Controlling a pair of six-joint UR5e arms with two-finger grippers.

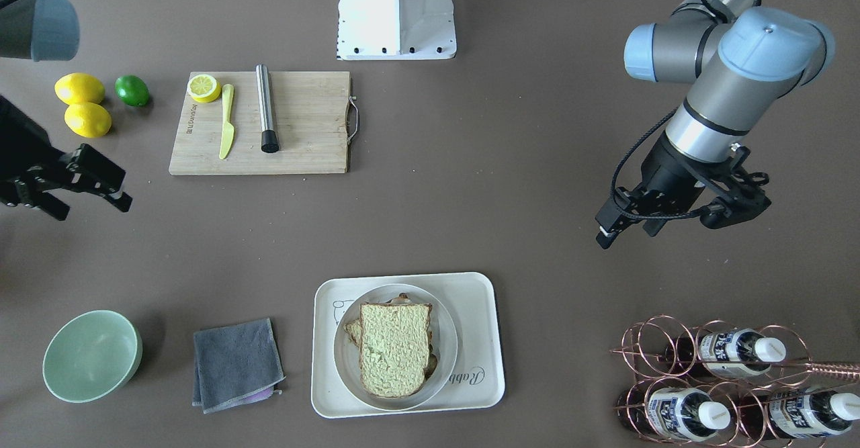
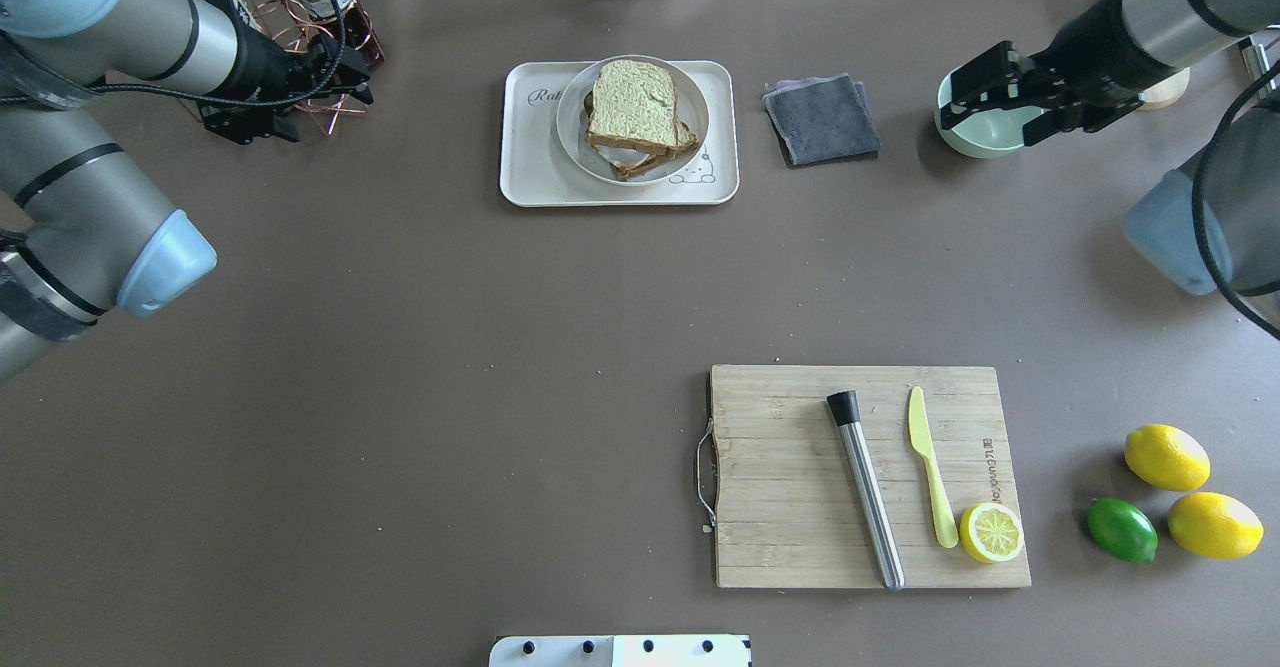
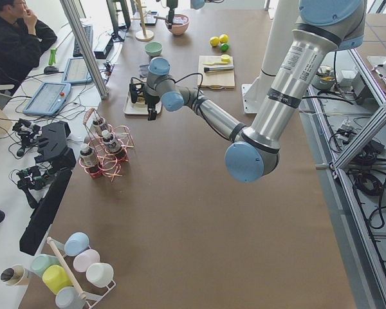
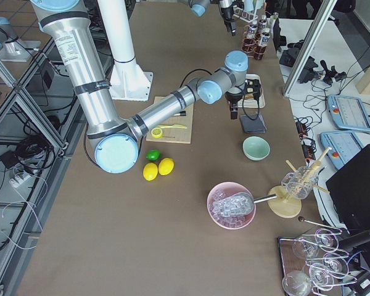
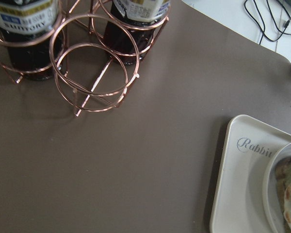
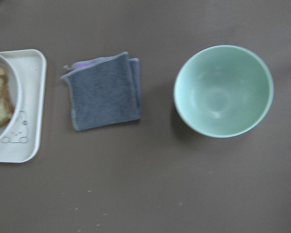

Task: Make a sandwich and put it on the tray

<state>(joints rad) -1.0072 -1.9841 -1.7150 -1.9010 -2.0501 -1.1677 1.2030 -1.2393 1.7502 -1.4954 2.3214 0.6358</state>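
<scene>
Nearest the robot, at 5 o'clock, lies the cutting board (image 2: 800, 467). Farther out, the left gripper (image 1: 628, 230) at 10 o'clock and the right gripper (image 1: 93, 206) at 2 o'clock hang with jaws spread, holding nothing. Farthest, at 12 o'clock, the sandwich (image 2: 632, 105) sits on a round plate (image 2: 572, 142) on the tray (image 2: 530, 172).

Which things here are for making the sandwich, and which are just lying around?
For the job: sandwich, tray, white plate.

Just lying about: cutting board, yellow knife, steel rod, lemon half, lemons, lime, grey cloth, green bowl, bottle rack.
</scene>
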